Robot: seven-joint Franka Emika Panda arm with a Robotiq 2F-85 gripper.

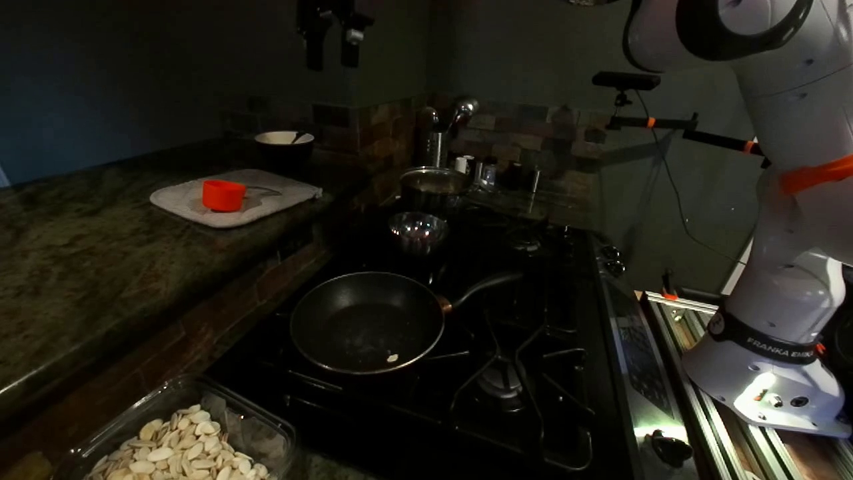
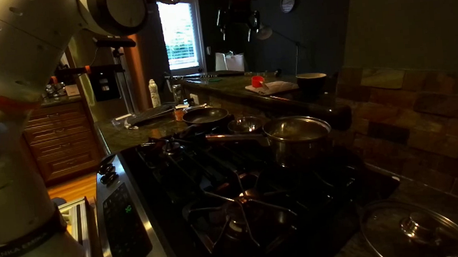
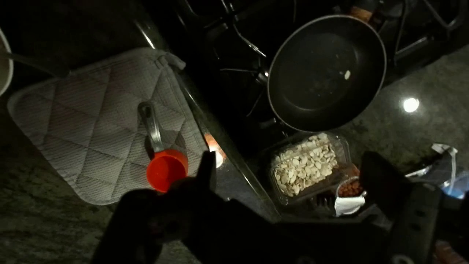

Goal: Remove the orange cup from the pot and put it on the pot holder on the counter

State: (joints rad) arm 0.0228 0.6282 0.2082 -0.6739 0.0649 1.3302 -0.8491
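- There's the orange cup (image 3: 167,169), standing upright on the pot holder (image 3: 97,121), near its edge, grey handle reaching out over the quilting!
- And up top, the pincer (image 2: 236,37): spread wide, hanging high above, well apart from the cup in both exterior views.
- The pot holder lies flat on the table (image 1: 100,273), with a dark bowl (image 2: 311,84) just beside it, a utensil (image 3: 40,65) sticking out of that one.
- Down on the stove (image 1: 636,363) we have the pot (image 2: 299,147), long handle out to the side; it's so dim in there that I can't fairly call what it holds.
- A metal bowl (image 1: 418,233) next, sitting between pot and frying pan (image 1: 360,320).
- One pale flake (image 1: 392,358) in the pan, and a whole heap of similar ones in the clear tub (image 1: 260,420) near it!
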